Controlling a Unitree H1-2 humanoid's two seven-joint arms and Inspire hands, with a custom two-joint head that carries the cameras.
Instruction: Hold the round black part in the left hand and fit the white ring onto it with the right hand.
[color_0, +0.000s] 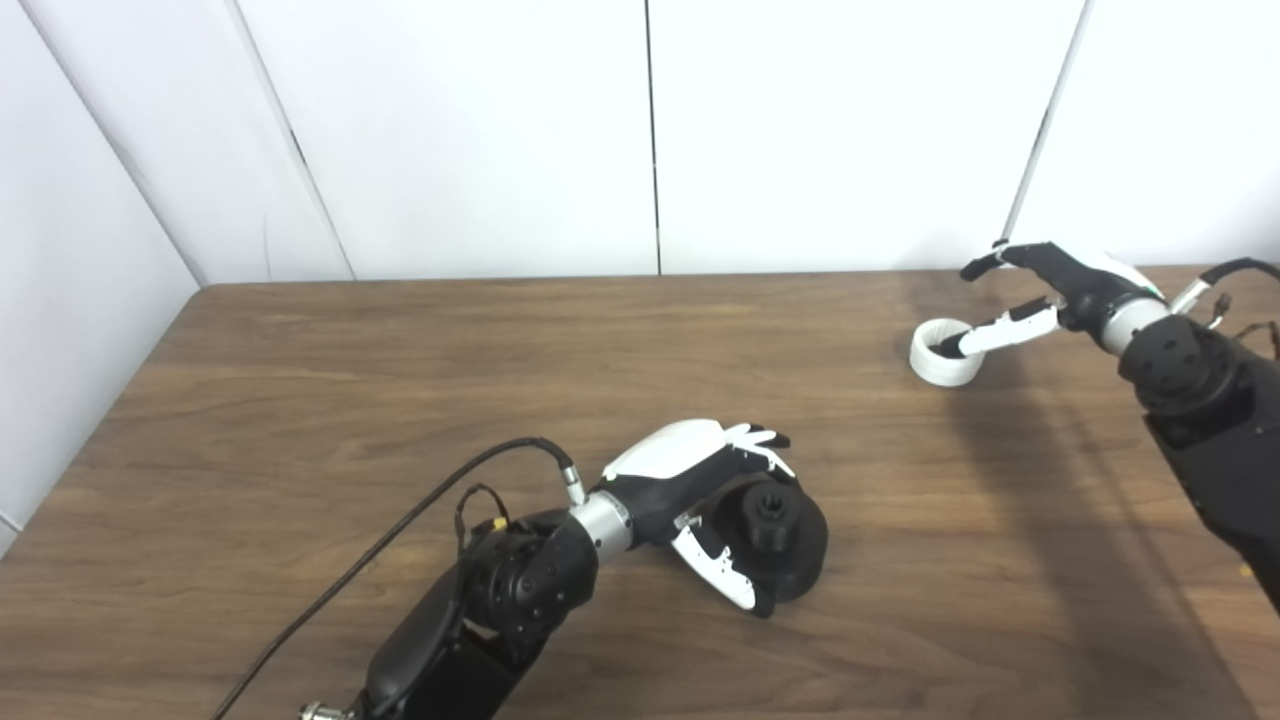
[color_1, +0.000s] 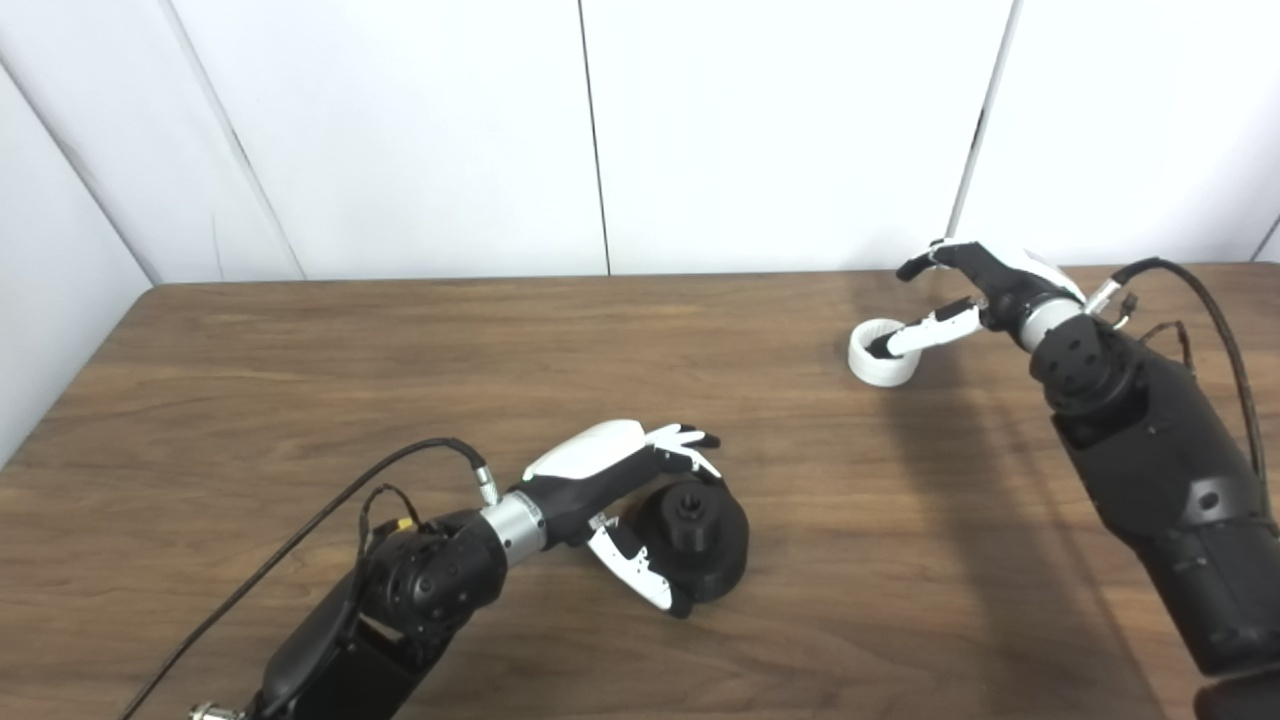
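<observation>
Left arm: comes in bottom left with a black cable looping off the wrist; the right eye view shows a bit more of the upper arm, though both cut it off at the bottom edge.
Left hand (color_0: 700, 490): lying low on the wooden surface (color_0: 400, 380), wrapped round the side of the round black part (color_0: 785, 540). Its fingers (color_0: 760, 440) curl over the far side of the part, and the thumb reaches along the near side, so it's gripping the part.
Round black part: sits near the middle of the surface, hub facing up and toward the camera. Where the palm meets it is hidden, and I can't tell if it's lifted at all.
White ring (color_1: 882, 365): far right of the surface, well apart from the black part.
Right hand (color_1: 985, 290): up by the ring, fingers spread. One white finger points down at the ring's hole while the dark one above it sticks out over it. The ring isn't pinched, but I can't tell whether it's hooked.
Right arm: the right eye view shows the whole forearm and its cable; the left eye view crops it at the edge.
Writing: no readable labels anywhere.
</observation>
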